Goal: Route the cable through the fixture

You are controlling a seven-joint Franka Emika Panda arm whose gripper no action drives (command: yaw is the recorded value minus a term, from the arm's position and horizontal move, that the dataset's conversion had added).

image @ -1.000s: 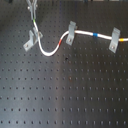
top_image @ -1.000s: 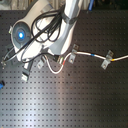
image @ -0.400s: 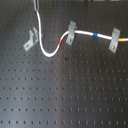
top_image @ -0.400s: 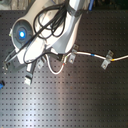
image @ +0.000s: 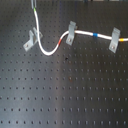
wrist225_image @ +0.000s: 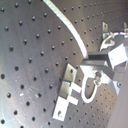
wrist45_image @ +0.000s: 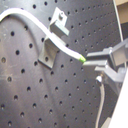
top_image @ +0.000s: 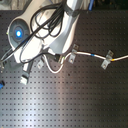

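The white cable (image: pixel 49 52) comes down from its green-yellow tip (image: pixel 34 8) in the first exterior view. It passes just right of the left clip, the fixture (image: pixel 30 40), without sitting in it. It then loops up past a red band into the middle clip (image: pixel 71 33) and on to the right clip (image: pixel 115 39). My gripper (wrist45_image: pixel 90 61) is shut on the cable's green-yellow end (wrist45_image: pixel 82 60), a little off the fixture (wrist45_image: pixel 49 50). In the second wrist view the gripper (wrist225_image: pixel 86 59) holds the cable (wrist225_image: pixel 65 22) above the fixture (wrist225_image: pixel 67 91). In the second exterior view the arm hides the gripper.
The black perforated board (image: pixel 65 95) carries everything. In the second exterior view the bulky white arm with black hoses (top_image: pixel 45 32) covers the upper left of the board. The middle clip (top_image: pixel 73 55) and right clip (top_image: pixel 105 60) show beside it.
The gripper has risen out of the first exterior view's top edge with the cable end. The cable's free stretch now hangs straighter beside the left clip.
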